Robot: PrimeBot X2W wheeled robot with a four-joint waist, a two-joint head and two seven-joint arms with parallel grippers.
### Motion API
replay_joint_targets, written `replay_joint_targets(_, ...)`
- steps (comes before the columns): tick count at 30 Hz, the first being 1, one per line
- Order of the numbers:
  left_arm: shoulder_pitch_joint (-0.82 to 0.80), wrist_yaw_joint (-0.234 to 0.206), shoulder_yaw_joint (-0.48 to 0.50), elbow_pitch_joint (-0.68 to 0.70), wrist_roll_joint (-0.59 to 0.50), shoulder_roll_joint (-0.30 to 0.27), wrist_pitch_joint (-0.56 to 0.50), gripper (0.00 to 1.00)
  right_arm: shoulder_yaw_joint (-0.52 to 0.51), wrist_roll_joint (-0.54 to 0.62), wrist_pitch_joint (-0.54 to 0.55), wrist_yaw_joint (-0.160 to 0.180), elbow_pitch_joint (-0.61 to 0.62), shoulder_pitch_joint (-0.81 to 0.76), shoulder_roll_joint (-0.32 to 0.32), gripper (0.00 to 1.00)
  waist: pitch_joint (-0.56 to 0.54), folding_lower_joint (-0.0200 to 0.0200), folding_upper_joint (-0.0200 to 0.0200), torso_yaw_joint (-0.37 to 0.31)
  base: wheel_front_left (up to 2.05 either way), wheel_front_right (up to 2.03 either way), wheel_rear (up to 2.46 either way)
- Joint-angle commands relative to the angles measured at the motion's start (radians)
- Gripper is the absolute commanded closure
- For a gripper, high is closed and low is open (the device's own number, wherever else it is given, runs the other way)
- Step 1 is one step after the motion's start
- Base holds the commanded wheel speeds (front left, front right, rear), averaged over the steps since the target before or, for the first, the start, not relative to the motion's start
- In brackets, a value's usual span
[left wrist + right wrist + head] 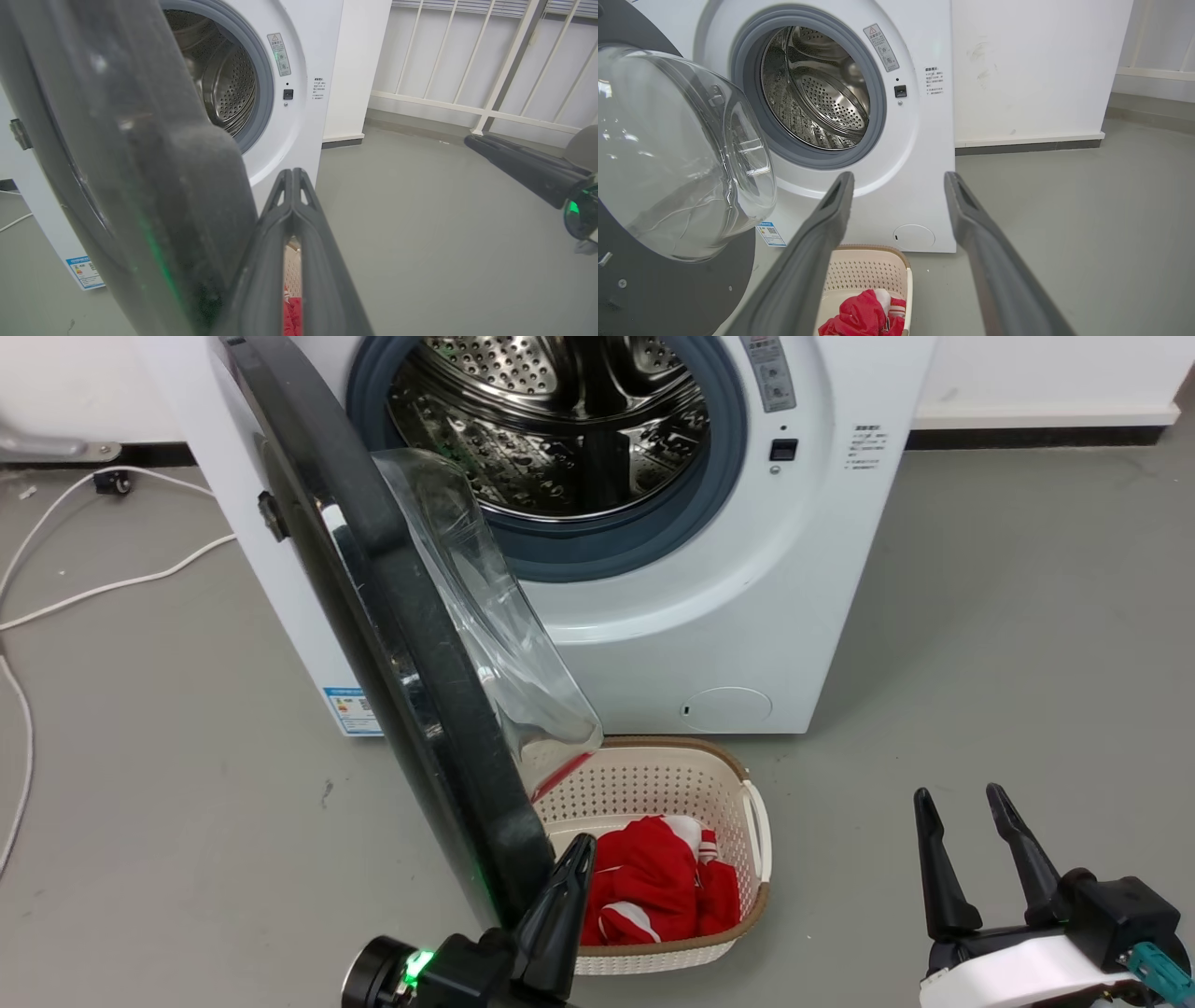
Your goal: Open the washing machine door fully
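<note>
The washing machine door [392, 644] stands swung out edge-on, its glass bowl [504, 625] bulging before the left of the drum mouth [560, 420]. A cream basket [653, 775] of red cloth [653, 887] blocks the floor [980, 616] just before the machine [747, 616], under the door's lower edge. Bare grey floor lies free right of the machine, around the right tool [959, 795]; a white cable [112, 583] trails left of the door.
</note>
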State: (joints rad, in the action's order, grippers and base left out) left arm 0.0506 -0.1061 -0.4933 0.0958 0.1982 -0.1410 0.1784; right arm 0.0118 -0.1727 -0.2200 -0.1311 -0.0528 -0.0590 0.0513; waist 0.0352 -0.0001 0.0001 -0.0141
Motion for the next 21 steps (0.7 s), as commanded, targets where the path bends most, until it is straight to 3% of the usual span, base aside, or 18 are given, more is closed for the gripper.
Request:
replay_joint_targets(1, 0.014, -0.014, 0.022, -0.001, 0.006, -0.012, -0.005, 1.00, 0.001, -0.003, -0.005, 0.001, -0.002, 0.015, -0.002, 0.00, 0.002, 0.0001, -0.0001, 0.012, 0.00, 0.00, 0.00)
replay_joint_targets(13, 0.151, -0.084, 0.054, 0.145, 0.025, -0.040, -0.019, 1.00, -0.018, -0.001, -0.003, 0.001, 0.003, 0.000, -0.002, 0.00, 0.006, 0.0001, -0.0001, 0.148, 0.00, 0.00, 0.00)
replay_joint_targets(21, 0.162, -0.108, 0.124, 0.131, 0.055, -0.070, -0.004, 1.00, 0.003, 0.005, 0.014, 0.001, 0.008, 0.018, -0.002, 0.00, 0.009, 0.0001, -0.0001, 0.214, 0.00, 0.00, 0.00)
